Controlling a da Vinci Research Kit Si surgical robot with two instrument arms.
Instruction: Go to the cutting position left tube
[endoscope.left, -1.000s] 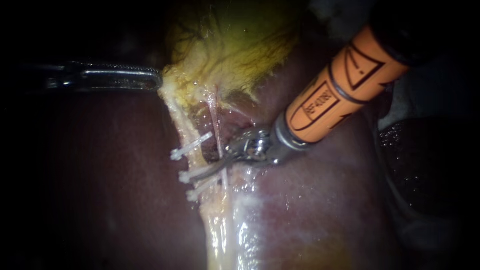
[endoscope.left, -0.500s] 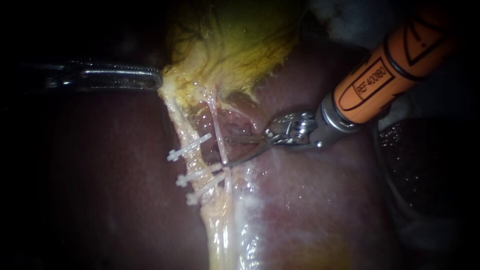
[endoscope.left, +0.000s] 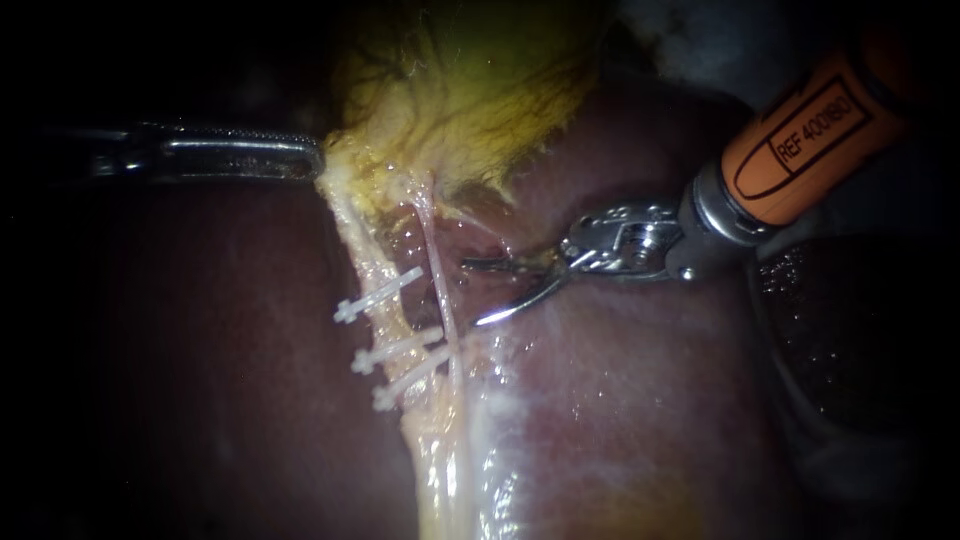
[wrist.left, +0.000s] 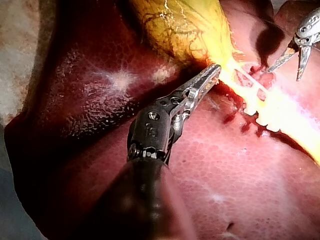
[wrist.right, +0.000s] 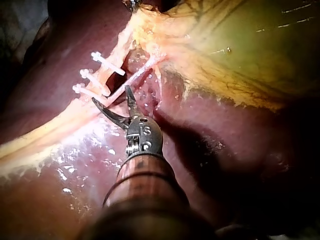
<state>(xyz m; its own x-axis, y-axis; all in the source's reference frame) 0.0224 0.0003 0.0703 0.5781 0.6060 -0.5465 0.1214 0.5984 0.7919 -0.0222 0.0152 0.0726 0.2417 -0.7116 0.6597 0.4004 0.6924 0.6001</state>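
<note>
Endoscope view: right instrument (endoscope.left: 472, 293), jaws spread, lies just beside the right tube (endoscope.left: 437, 275). Left instrument (endoscope.left: 312, 160) pinches the gallbladder (endoscope.left: 470, 90) edge.

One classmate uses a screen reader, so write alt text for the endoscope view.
My right instrument, jaws open, points at a thin tube beside the left tube, which carries three white clips. My left instrument grips the gallbladder on the liver.
</note>
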